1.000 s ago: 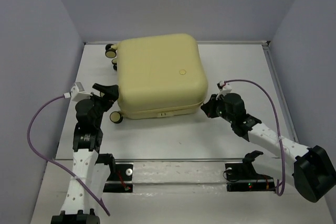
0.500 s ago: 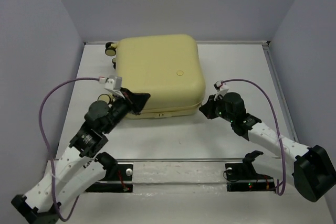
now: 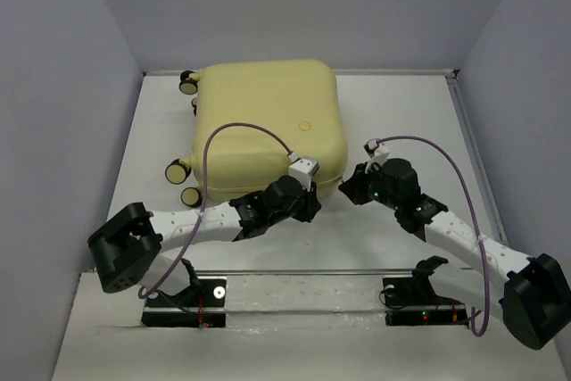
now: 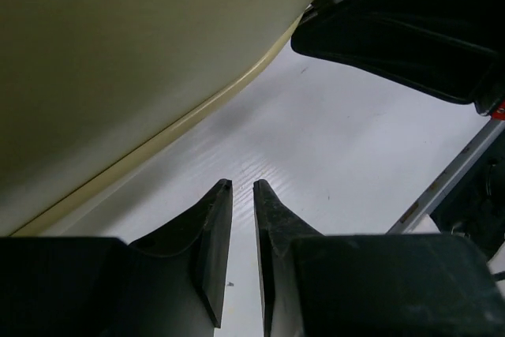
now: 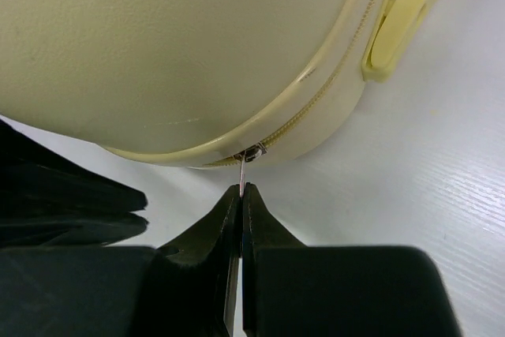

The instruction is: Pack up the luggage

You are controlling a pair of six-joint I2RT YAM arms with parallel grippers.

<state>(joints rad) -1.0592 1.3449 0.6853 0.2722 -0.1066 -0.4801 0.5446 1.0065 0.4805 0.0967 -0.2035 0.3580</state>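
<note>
Luggage (image 3: 268, 127) lies closed and flat, its long axis across the table (image 3: 401, 113), wheels (image 3: 175, 169) to the left, hardly shifted. Half a second ago the left gripper (image 4: 242, 187) was near the near-left corner; now it has swung along the near edge, fingers (image 4: 211, 234) almost together, holding nothing, the shell (image 4: 118, 53) just up-left of them. Right gripper (image 5: 241, 189) stays pinched tight on the zipper pull (image 5: 245, 165) at the near-right corner, straight before its tips.
</note>
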